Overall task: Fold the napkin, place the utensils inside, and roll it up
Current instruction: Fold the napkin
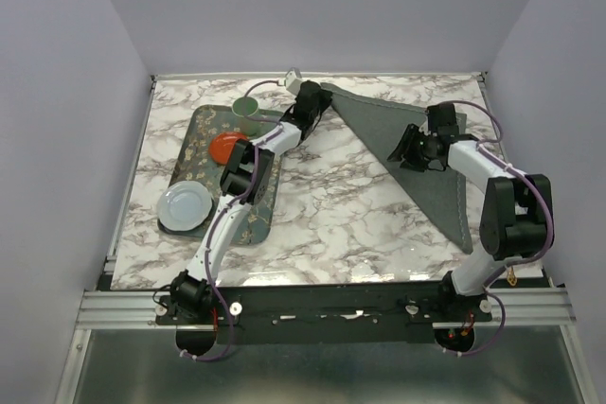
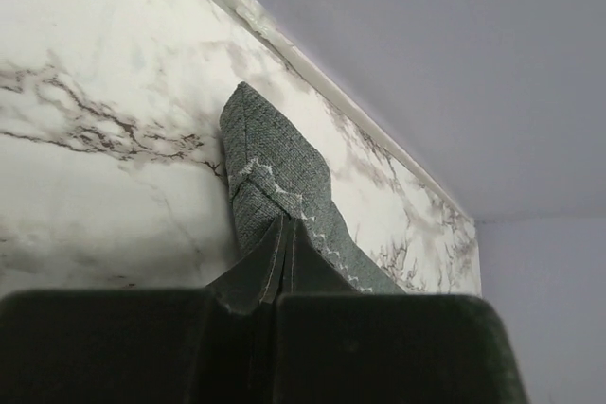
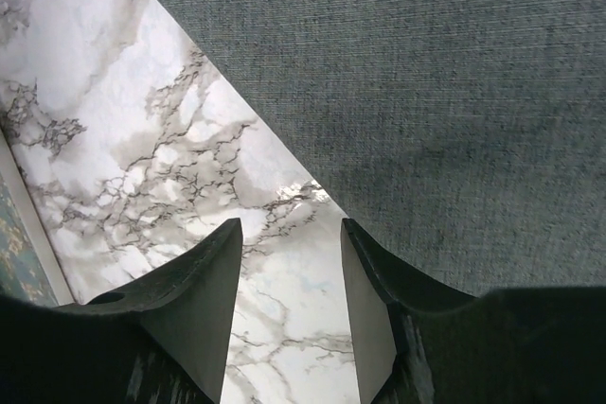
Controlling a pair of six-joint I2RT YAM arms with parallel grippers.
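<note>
Left tool (image 2: 282, 302) tight on napkin (image 2: 275, 172) corner

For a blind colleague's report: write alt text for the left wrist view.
The left gripper is shut on a corner of the dark grey napkin, its folded layers pinched between the dark jaws. The hemmed corner pokes up past them, with the white marble table and a pale wall behind.
</note>
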